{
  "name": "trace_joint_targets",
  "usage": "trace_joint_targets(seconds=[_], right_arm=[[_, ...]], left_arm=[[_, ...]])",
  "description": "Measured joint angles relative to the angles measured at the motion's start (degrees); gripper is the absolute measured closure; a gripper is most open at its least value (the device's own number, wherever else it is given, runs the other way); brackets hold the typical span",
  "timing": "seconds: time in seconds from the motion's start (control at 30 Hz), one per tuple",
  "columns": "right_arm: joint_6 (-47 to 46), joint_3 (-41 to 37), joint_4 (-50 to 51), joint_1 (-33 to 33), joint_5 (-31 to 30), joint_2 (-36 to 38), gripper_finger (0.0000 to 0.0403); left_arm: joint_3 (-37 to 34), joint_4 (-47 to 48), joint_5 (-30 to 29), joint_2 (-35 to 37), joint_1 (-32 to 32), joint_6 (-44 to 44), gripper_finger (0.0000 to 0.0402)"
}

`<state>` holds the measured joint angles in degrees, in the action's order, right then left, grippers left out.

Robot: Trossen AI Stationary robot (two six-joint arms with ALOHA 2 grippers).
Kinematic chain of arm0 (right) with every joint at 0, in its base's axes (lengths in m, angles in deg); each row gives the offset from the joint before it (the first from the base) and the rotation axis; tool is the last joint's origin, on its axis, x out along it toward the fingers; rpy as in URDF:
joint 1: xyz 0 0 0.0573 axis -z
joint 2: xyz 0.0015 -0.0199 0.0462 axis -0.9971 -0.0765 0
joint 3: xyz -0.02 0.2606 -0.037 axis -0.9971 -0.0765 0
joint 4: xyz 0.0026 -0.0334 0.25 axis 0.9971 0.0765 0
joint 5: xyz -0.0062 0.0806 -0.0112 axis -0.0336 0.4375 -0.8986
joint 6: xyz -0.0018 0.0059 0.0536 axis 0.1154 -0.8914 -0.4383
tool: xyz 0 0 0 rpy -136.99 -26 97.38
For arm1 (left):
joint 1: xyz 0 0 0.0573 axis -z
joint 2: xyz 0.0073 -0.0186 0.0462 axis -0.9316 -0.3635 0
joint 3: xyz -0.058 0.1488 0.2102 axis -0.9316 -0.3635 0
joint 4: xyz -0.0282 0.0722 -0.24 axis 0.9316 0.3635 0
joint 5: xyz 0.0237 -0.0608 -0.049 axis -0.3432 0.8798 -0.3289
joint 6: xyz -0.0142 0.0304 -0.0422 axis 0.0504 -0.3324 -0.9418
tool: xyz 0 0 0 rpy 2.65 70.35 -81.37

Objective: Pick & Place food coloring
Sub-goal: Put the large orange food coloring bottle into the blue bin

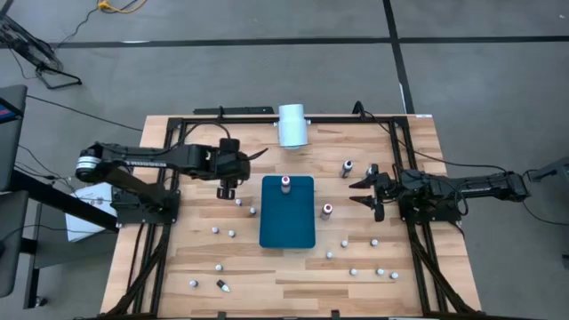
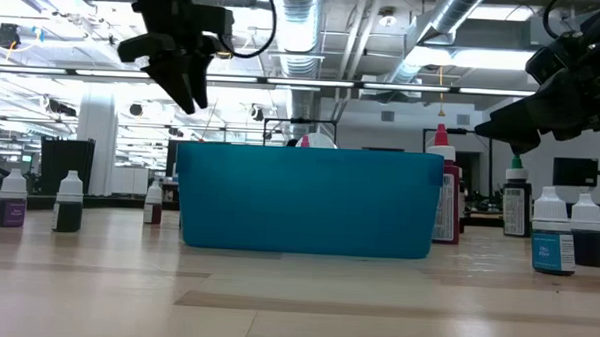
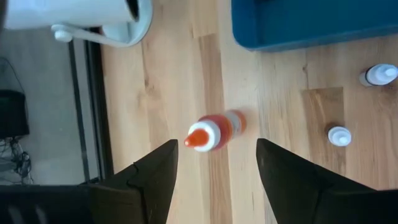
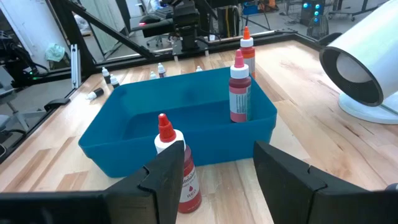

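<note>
At the table's near edge, small bottles (image 1: 353, 271) lie scattered, none collected yet. Mid-table, the blue bin (image 1: 287, 233) holds one red bottle (image 1: 285, 183); another red-capped one (image 1: 326, 211) stands just beside its right wall. We judge the job barely started: one in, many left. Our left gripper (image 1: 226, 189) hangs spread and empty over an orange-capped bottle (image 3: 214, 131), apparently lining up a grasp. Our right gripper (image 1: 365, 194) waits spread and empty right of the bin, near the red-capped one. The white cylinder (image 1: 292, 124) lies at the far edge.
</note>
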<state>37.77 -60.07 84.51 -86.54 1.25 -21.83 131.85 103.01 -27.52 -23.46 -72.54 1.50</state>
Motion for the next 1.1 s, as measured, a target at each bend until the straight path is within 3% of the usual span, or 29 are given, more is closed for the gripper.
trace_joint_targets(seconds=[0.53,0.8,1.1], right_arm=[[0.0,0.0,0.0,0.0,0.0,0.0,0.0219],[0.0,0.0,0.0,0.0,0.0,0.0,0.0219],[0.0,0.0,0.0,0.0,0.0,0.0,0.0219]], left_arm=[[-7.9,-0.3,-0.1,9.8,-0.1,-2.2,0.0191],[-9.2,-0.5,-0.1,11.3,-1.3,-2.0,0.0191],[-12.4,-9.6,0.3,10.5,-5.6,2.2,0.0191]])
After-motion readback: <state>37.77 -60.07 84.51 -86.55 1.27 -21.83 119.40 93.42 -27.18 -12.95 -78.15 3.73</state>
